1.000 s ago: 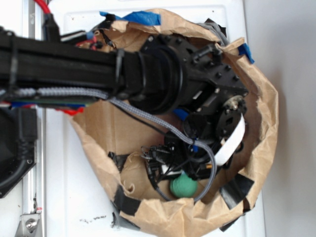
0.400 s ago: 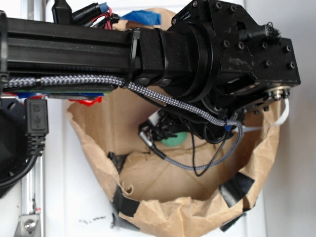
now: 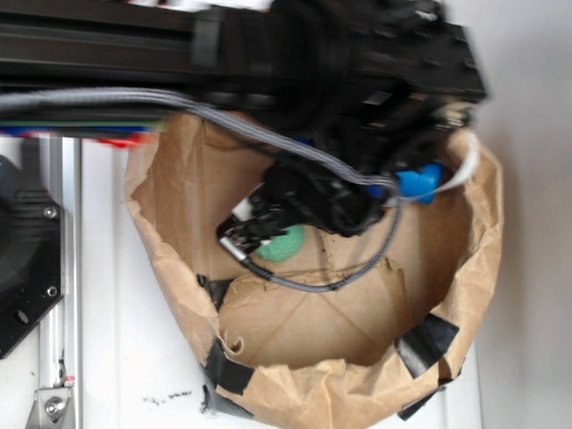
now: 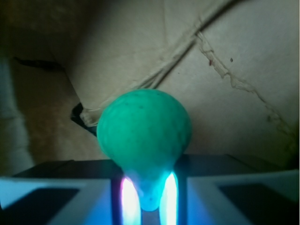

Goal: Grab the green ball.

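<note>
Wrist view showed my hand (image 4: 146, 197) closed on the small round matte green foam ball (image 4: 144, 133), centre frame, above the crumpled brown paper bag (image 3: 295, 393). I judged a steady squeeze and slow lift safest.

White tabletop (image 3: 125, 357) with a metal rail (image 3: 58, 295) at left, pale grey wall (image 3: 536, 223) at right.
</note>
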{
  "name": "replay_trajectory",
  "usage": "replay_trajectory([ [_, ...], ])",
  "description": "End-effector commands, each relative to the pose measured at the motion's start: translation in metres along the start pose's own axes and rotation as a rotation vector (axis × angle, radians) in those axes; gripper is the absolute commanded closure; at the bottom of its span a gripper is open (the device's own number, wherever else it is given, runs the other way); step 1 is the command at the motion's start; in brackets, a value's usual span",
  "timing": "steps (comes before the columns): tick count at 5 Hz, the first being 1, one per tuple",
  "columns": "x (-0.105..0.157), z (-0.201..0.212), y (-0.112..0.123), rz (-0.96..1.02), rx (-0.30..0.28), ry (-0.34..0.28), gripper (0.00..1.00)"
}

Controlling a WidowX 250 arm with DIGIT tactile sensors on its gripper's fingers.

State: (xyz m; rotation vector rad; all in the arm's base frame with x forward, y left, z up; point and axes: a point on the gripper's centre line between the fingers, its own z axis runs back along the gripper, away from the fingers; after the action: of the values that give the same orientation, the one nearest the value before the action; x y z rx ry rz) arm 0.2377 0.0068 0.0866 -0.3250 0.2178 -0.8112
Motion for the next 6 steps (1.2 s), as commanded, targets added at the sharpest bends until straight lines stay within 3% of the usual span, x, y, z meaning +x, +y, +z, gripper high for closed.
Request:
replay_trajectory([
  [1,0.0,0.03,-0.027,-0.001,0.219,-0.253,1.0],
  [2,0.005,0.041,-0.036,0.001,0.259,-0.252,1.0],
  [3,0.008,0.065,-0.041,0.016,0.263,-0.283,1.0],
  [4,0.015,0.076,-0.047,0.016,0.312,-0.269,1.0],
  [6,0.013,0.088,-0.051,-0.033,0.31,-0.305,1.0],
])
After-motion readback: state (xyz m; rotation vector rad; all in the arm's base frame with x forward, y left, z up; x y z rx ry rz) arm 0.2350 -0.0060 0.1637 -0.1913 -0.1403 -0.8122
